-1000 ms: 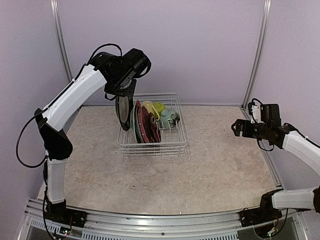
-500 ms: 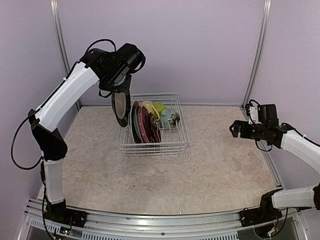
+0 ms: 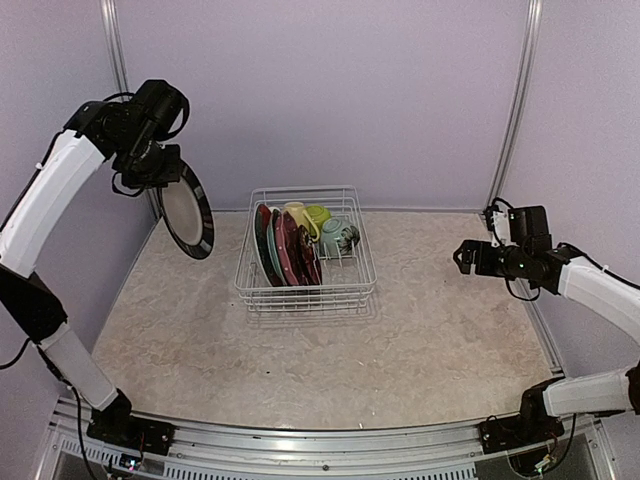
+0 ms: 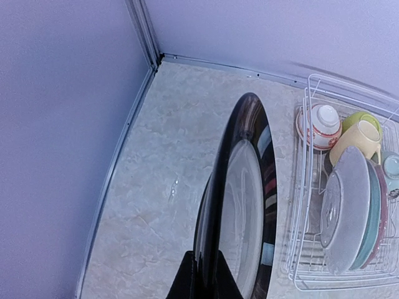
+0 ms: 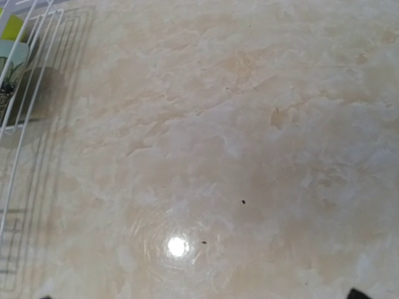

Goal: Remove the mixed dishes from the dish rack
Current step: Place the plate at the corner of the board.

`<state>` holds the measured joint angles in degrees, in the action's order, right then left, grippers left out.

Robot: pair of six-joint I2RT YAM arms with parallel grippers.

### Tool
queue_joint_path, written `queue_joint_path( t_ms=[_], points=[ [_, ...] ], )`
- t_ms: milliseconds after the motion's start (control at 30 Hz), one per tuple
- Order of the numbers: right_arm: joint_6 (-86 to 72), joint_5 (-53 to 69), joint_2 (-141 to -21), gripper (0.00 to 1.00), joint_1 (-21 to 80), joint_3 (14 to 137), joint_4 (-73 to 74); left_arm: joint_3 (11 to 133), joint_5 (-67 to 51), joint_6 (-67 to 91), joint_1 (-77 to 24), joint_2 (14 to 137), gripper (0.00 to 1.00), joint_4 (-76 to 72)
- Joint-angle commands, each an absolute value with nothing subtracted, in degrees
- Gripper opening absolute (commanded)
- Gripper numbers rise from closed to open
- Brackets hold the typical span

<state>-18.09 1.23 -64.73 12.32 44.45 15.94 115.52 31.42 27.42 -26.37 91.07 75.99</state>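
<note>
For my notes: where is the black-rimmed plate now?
Top view: the black-rimmed plate hangs in the left hand, raised in the air, left of the dish rack.

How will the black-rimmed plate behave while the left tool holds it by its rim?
Probably stiff and breakable: the plate looks like glazed ceramic. Its shiny face suggests slipperiness. The left tool pinches only the edge, so the plate, hanging below it, may pivot or slip.
</note>
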Motion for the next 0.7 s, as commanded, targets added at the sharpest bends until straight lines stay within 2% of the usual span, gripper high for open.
queue_joint_path(
  t_ms=[0,133,167,300,533,667],
  points=[
    [-19.4,0.4,-65.9,1.0,14.0,46.2,15.4,105.4,12.1,28.9,-15.6,81.7,0.0,59.8],
    [-20.1,-0.7,-67.4,1.0,15.9,46.8,14.7,88.6,-9.3,33.7,-1.4,72.1,0.0,45.6],
    [-20.4,-1.0,-68.1,1.0,16.5,47.0,14.5,84.9,-13.0,35.2,3.5,70.8,0.0,42.6],
    [-21.4,-1.8,-70.9,1.0,19.3,48.6,13.5,72.0,-22.8,41.3,11.1,66.2,0.0,29.5],
    [-24.0,-1.5,-77.7,1.0,23.1,51.9,9.6,54.1,-21.3,50.7,14.3,64.1,0.0,5.3],
    [-24.2,-1.9,-83.2,1.0,24.7,55.8,9.7,50.0,-23.0,53.2,16.5,68.1,0.0,-2.2]
  ],
)
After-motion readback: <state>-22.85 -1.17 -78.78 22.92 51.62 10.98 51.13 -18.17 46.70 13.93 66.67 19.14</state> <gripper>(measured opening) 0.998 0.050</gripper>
